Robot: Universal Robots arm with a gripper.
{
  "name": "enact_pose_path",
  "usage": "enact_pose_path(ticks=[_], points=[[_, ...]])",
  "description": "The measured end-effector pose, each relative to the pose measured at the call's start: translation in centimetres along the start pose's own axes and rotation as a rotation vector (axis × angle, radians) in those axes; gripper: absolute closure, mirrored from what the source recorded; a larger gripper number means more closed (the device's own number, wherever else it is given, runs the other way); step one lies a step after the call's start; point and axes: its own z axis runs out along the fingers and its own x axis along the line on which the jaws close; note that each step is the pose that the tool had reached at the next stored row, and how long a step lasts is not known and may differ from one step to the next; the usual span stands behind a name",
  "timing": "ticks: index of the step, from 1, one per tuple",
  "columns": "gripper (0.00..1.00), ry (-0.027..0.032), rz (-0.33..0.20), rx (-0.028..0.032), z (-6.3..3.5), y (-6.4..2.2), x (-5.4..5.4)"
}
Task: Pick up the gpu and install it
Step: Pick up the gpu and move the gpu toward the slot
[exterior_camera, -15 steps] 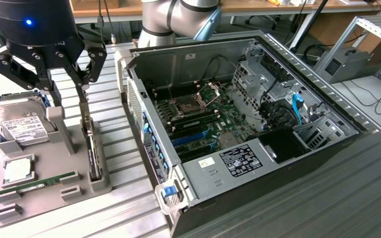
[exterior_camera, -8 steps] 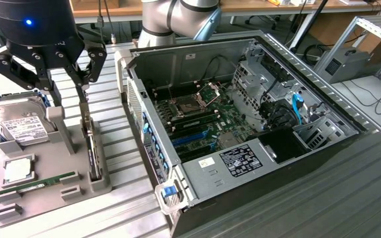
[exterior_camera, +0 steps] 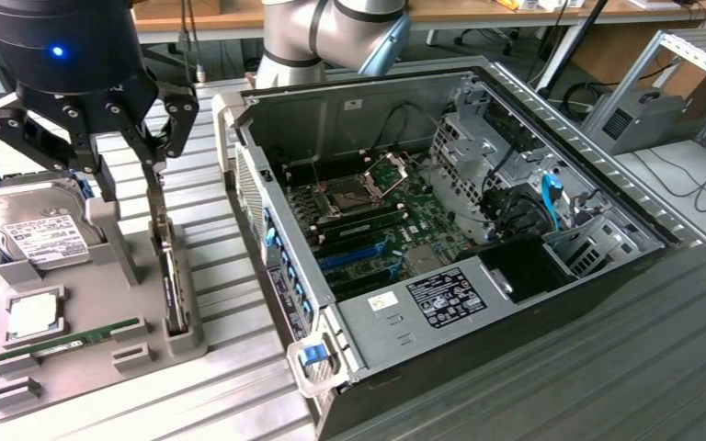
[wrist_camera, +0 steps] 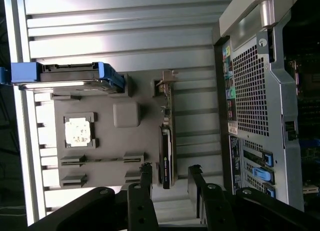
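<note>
The gpu (exterior_camera: 170,276) stands on its edge in a slot of the grey holder tray (exterior_camera: 108,276), its thin metal bracket pointing up toward the gripper. In the wrist view the gpu (wrist_camera: 166,146) is a dark narrow strip with its bracket at the far end. My black gripper (exterior_camera: 130,184) hangs just above the card's upper end and is open. Its two fingertips (wrist_camera: 146,173) sit either side of the card's near end, apart from it, and nothing is held between them in the gripper (wrist_camera: 170,173).
The tray also holds a hard drive (exterior_camera: 34,230), a CPU (exterior_camera: 34,317) and a RAM stick (exterior_camera: 65,343). The open PC case (exterior_camera: 366,101) lies to the exterior view's right, with blue slots (exterior_camera: 353,257) on its motherboard. Its rear wall (wrist_camera: 255,91) is close beside the tray.
</note>
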Motion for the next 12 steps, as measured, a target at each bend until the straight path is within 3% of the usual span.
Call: enact_pose_path(ticks=[12], points=[[0.58, 0.0002, 0.0, 0.0001, 0.98, -0.04, 0.02]])
